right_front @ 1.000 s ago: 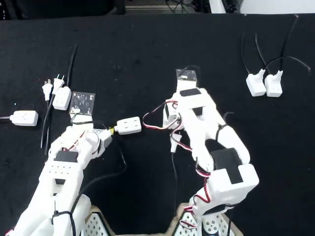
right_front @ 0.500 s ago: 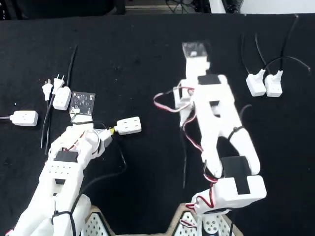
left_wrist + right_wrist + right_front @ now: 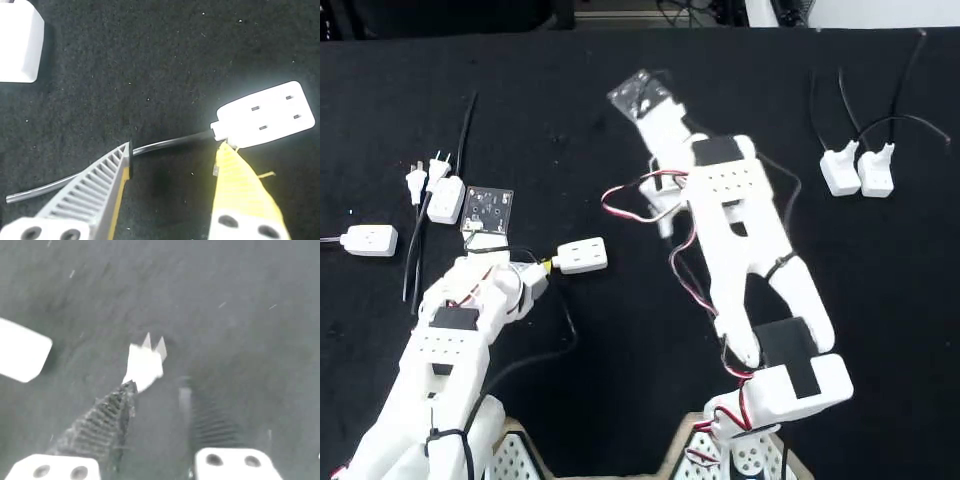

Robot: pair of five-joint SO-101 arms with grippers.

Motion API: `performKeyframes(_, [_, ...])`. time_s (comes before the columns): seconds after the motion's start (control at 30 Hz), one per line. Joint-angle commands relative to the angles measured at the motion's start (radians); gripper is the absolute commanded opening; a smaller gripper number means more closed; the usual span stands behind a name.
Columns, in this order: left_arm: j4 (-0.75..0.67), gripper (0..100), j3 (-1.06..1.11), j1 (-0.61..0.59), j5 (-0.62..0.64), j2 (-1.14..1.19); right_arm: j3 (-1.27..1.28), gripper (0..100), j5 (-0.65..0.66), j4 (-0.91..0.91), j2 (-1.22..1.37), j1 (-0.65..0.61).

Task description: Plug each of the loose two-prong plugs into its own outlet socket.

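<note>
Two loose two-prong plugs (image 3: 417, 181) (image 3: 440, 165) lie at the far left, beside a white outlet socket (image 3: 445, 200); another socket (image 3: 368, 240) sits nearer the left edge. A third socket (image 3: 582, 254) (image 3: 262, 115) lies left of centre with its black cable (image 3: 165, 144) running between the spread fingers of my left gripper (image 3: 535, 275) (image 3: 172, 152), which is open and holds nothing. My right gripper (image 3: 640, 92) (image 3: 155, 387) hovers open over the far middle of the table. Its wrist view has a white plug (image 3: 145, 362), prongs showing, just past one fingertip.
Two white sockets with plugs and black cords in them (image 3: 840, 170) (image 3: 876, 170) sit at the far right. A white block (image 3: 22, 357) lies off to one side in the right wrist view. Black cloth covers the table (image 3: 560, 120). Red and white wires hang from the right arm (image 3: 650, 195).
The right arm has stretched away from the centre and swung its gripper farther back and to the left. The left arm and the sockets have stayed put.
</note>
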Motion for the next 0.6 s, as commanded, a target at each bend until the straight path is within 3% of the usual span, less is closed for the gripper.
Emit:
performKeyframes(0.0, [-0.015, 27, -0.025, -0.010, 0.011, -0.011, -0.002, 26.7, 0.002, 0.064, -0.099, 0.009])
performKeyframes(0.13, [-0.015, 27, -0.025, -0.010, 0.011, -0.011, 0.008, 23.7, -0.107, 0.075, -0.159, 0.077])
performKeyframes(0.27, [-0.015, 27, -0.025, -0.010, 0.011, -0.011, 0.137, 19.6, -0.126, -0.008, -0.160, 0.057])
performKeyframes(0.57, [-0.015, 27, -0.025, -0.013, 0.011, -0.011, 0.607, 19.4, -0.127, -0.680, -0.171, -0.072])
